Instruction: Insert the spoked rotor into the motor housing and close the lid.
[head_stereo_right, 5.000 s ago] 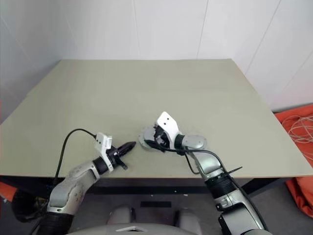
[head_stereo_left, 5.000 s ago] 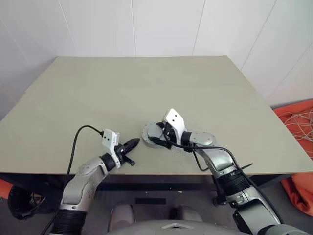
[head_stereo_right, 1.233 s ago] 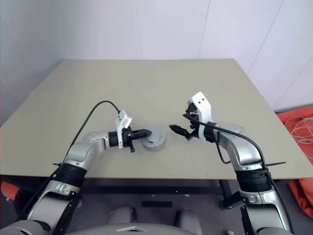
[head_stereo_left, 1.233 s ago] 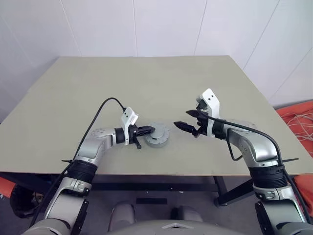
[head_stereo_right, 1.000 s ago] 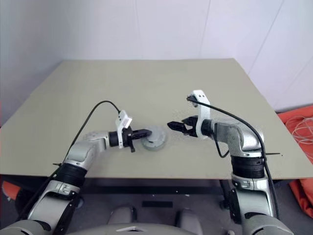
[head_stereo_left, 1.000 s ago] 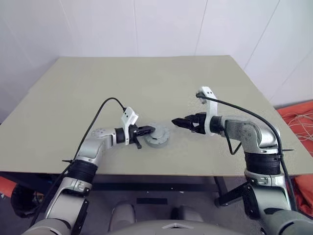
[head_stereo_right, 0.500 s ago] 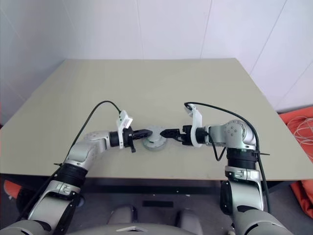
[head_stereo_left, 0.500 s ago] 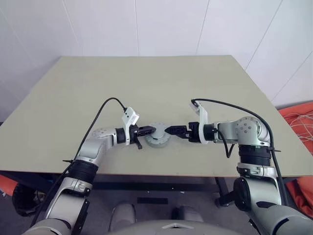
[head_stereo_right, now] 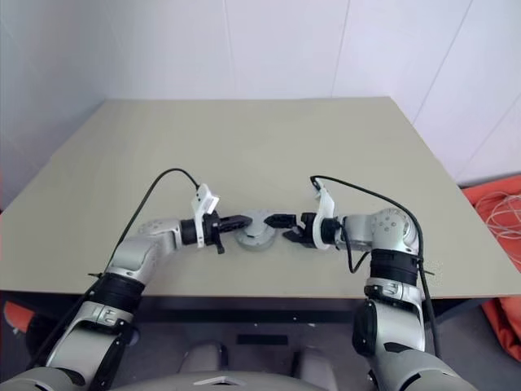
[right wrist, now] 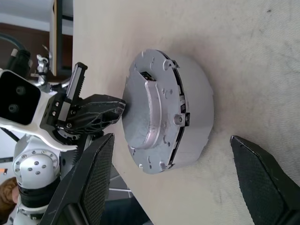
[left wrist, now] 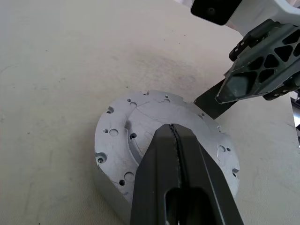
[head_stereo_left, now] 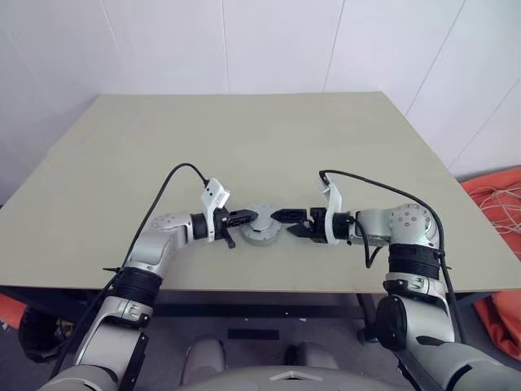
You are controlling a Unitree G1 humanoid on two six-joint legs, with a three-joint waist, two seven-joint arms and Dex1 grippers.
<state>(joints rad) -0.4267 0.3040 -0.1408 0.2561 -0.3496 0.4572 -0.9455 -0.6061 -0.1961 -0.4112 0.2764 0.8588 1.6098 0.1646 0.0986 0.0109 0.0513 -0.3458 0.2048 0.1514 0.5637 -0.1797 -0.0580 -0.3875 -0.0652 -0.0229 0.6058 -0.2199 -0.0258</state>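
No readable brand, label or writing on any part. Motor housing (head_stereo_left: 262,229), grey round puck, sits on the table (head_stereo_left: 244,147) near its front edge, between the two grippers; lid (left wrist: 140,123) lies on top but isn't fully shut, a dark gap under it on the right gripper's side, its silvery outer face w/ small holes & a raised arc-shaped ridge turned up. Spoked rotor can't be made out. Left gripper (head_stereo_left: 251,216): black fingers (left wrist: 180,154) pressed together, nothing between them, tips over the lid's top face at the housing's left side; whether they actually touch the lid can't be told. Right gripper (head_stereo_left: 282,222): fingers (right wrist: 93,183) spread wide, empty, pointing at the housing's right side w/ one tip level with the lid & the other lower, near the table; tips close to the housing, contact not clear. Cables loop from both wrists above the table.
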